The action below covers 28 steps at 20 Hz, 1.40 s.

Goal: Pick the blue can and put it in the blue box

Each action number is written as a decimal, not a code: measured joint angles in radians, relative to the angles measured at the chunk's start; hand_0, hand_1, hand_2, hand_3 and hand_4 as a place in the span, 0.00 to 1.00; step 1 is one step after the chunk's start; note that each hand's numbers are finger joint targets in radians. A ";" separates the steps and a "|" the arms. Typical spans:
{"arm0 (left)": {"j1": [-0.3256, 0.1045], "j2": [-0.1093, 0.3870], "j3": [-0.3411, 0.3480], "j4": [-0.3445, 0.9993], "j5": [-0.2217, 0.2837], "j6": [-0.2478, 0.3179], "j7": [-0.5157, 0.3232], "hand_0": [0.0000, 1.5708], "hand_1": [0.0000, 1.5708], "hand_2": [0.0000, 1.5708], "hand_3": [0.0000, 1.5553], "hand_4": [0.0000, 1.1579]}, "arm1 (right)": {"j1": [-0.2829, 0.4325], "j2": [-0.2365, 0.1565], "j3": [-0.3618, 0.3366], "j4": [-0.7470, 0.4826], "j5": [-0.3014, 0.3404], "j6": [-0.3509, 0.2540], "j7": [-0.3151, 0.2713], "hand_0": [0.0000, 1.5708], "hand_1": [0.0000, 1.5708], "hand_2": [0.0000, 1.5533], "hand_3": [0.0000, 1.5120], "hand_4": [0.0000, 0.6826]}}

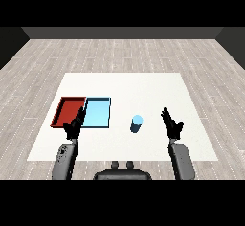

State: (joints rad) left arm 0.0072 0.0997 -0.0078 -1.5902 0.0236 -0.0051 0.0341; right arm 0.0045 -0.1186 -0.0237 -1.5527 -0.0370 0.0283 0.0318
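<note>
The blue can (137, 123) stands upright on the tabletop (143, 88), right of the blue box (97, 113) and left of my right robot hand (172, 123), apart from both. I judge it light, stiff and smooth — likely to slip or tip, so I would curl round its side at mid-height. My right robot hand is spread, fingers straight, holding nothing; my left robot hand (74, 126) hangs relaxed at the near edge of the trays, also bare. Count: one can, one blue box, one red tray (68, 110) — two robot hands.
</note>
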 measured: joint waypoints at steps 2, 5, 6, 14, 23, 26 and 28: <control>-0.001 -0.001 -0.001 0.005 -0.013 -0.008 -0.005 0.00 0.00 0.00 0.00 0.00 | 0.004 0.005 -0.001 -0.009 0.009 0.001 -0.003 0.00 0.00 0.00 0.00 0.00; -0.002 -0.005 -0.002 0.017 -0.028 -0.014 -0.017 0.00 0.00 0.00 0.00 0.00 | 0.017 0.012 0.004 -0.039 0.029 -0.003 -0.010 0.00 0.00 0.00 0.00 0.00; -0.018 -0.009 -0.003 0.028 -0.034 -0.011 -0.013 0.00 0.00 0.00 0.00 0.00 | 0.023 0.003 -0.003 -0.055 0.025 0.006 -0.012 0.00 0.00 0.00 0.00 0.00; -0.032 -0.064 0.042 -0.021 0.066 -0.047 -0.332 0.00 0.00 0.00 0.00 0.00 | 0.010 0.056 -0.006 -0.110 -0.104 0.112 -0.224 0.00 0.00 0.00 0.00 0.00; -0.016 -0.068 0.064 0.034 0.097 -0.093 -0.472 0.00 0.00 0.00 0.00 0.00 | 0.042 0.049 -0.030 -0.105 -0.136 0.164 -0.286 0.00 0.00 0.00 0.00 0.00; -0.016 -0.071 0.062 0.037 0.100 -0.086 -0.476 0.00 0.00 0.00 0.00 0.00 | 0.025 0.052 -0.034 -0.094 -0.127 0.151 -0.272 0.00 0.00 0.00 0.00 0.00; -0.011 -0.063 0.068 0.046 0.103 -0.096 -0.487 0.00 0.00 0.00 0.00 0.00 | 0.014 0.069 -0.022 -0.061 -0.113 0.139 -0.281 0.00 0.00 0.00 0.00 0.00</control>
State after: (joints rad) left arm -0.0035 0.0366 0.0605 -1.5446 0.1270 -0.1013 -0.4531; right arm 0.0189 -0.0499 -0.0459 -1.6137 -0.1496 0.1676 -0.2491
